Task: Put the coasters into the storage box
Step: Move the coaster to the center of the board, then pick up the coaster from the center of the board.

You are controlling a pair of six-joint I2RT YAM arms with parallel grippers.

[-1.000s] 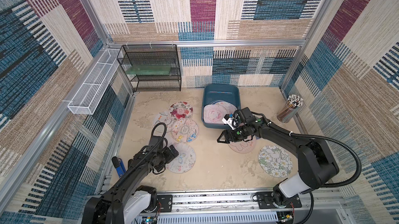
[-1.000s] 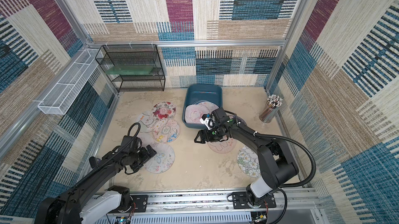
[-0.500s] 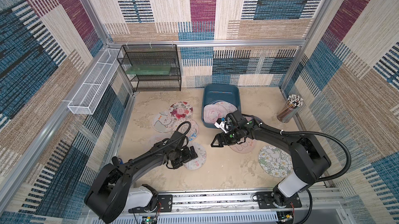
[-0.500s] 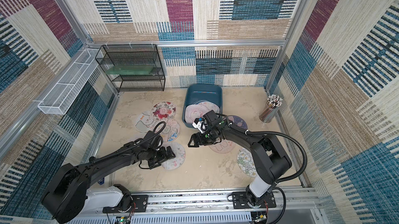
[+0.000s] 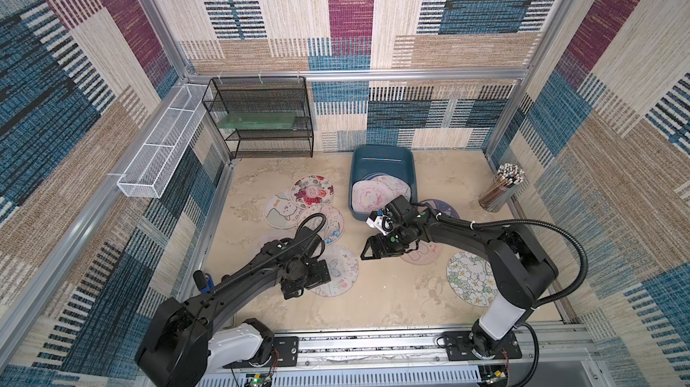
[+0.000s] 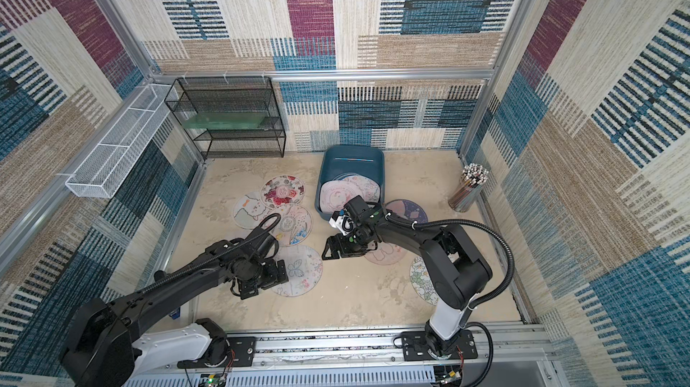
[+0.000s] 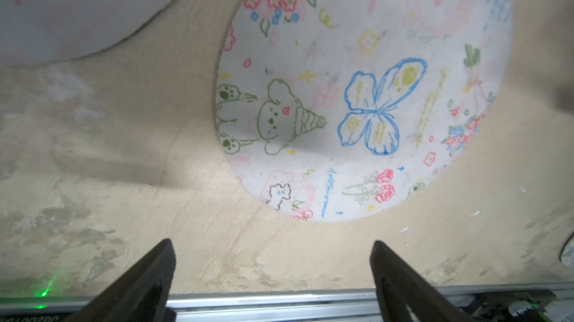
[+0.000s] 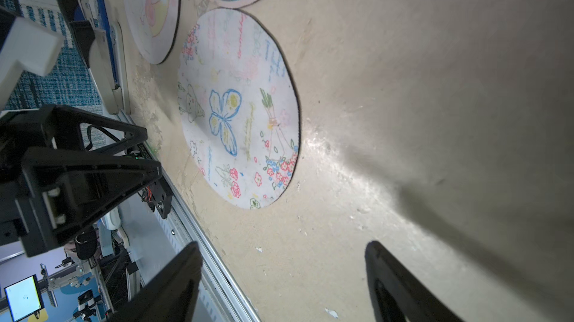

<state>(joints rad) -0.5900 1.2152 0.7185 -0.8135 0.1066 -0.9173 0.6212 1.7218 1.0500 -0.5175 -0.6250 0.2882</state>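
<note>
The teal storage box (image 5: 381,160) (image 6: 353,159) stands at the back middle with a few coasters (image 5: 377,191) in it. Several more coasters lie on the floor: a floral one (image 5: 311,190), a dog one (image 5: 279,212), a pink one (image 5: 423,256) under the right arm, a green-flowered one (image 5: 468,280). My left gripper (image 5: 308,281) (image 6: 263,277) (image 7: 271,255) is open and empty at the left edge of the butterfly coaster (image 5: 342,271) (image 7: 372,103) (image 8: 239,109). My right gripper (image 5: 367,252) (image 6: 330,250) (image 8: 282,252) is open and empty, just right of that coaster.
A black wire rack (image 5: 267,123) stands at the back left, and a white mesh tray (image 5: 160,150) hangs on the left wall. A cup of pencils (image 5: 500,189) sits at the right wall. A blue-handled tool (image 5: 203,280) lies by the left wall. A metal rail (image 5: 373,344) runs along the front.
My left gripper has swung right and the butterfly coaster has slid right with it. My right gripper has moved left and forward, away from the box.
</note>
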